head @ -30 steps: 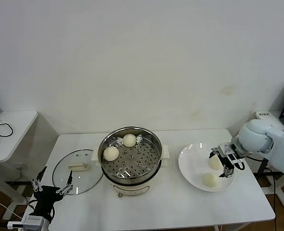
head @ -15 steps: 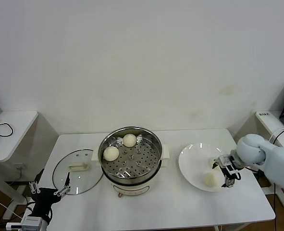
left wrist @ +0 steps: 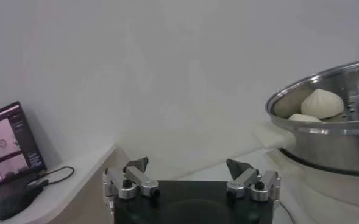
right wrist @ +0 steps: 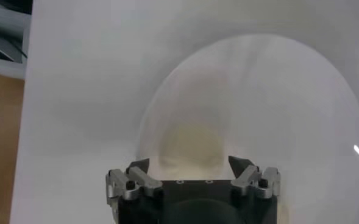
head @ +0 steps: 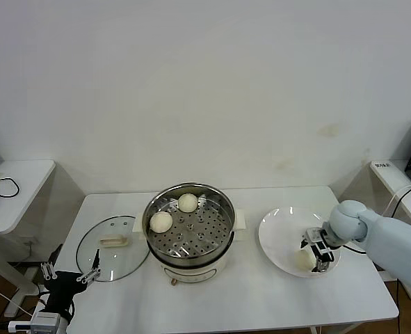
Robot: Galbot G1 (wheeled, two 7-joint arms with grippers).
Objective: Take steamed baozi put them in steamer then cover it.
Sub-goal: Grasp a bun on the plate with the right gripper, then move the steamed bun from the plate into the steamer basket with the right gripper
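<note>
Cream-white dough sits between my right fingers: my right gripper is down on the white plate, spread wide, with one steamed baozi lying between the two fingertips in the right wrist view. The tips stand either side of the bun and I cannot tell whether they touch it; they have not closed on it. In the head view that bun shows just beside the fingers, on the side toward the steamer, near the plate's front rim. I can make out a second bun on the plate, beside my right gripper; my own wrist covers part of it.

Off to the left of those fingers, well apart across the table, stands the steamer, a shiny steel pot on a white base. Two more baozi rest on its perforated tray: one at the far edge and one at the left edge. The rest of the tray is bare metal.

The cover lies flat on the table just left of the steamer, its cream handle up and its rim close to the pot's base.

My left gripper is held well up at the table's front left corner, near the cover's front edge, fingers parted and holding nothing. Its wrist camera looks past the open tips at the steamer's side, with two buns visible over the rim.
</note>
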